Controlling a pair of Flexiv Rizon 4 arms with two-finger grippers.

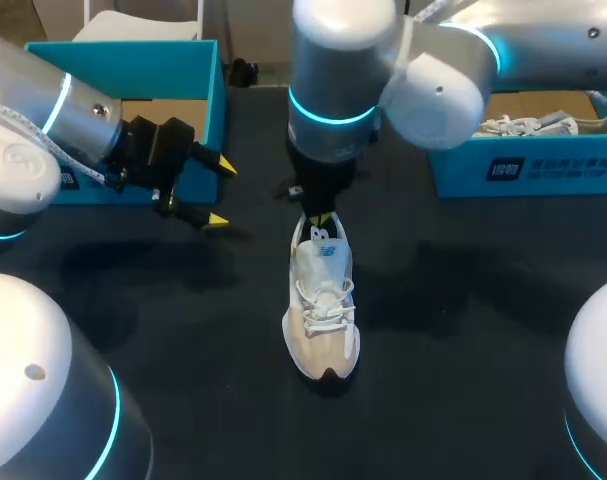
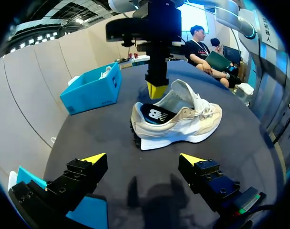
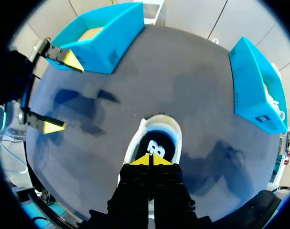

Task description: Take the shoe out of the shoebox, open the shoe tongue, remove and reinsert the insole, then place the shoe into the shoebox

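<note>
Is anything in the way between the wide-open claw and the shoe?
No. Only bare table lies between the open left gripper and the shoe. The right gripper hangs over the shoe's opening on the far side, not in between.

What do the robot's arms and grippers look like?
The left arm and right arm are rounded silver-grey tubes with glowing cyan rings at the joints; a pale cable runs along the left one. The left gripper and right gripper are blocky black, each with two yellow wedge-shaped tips.
</note>
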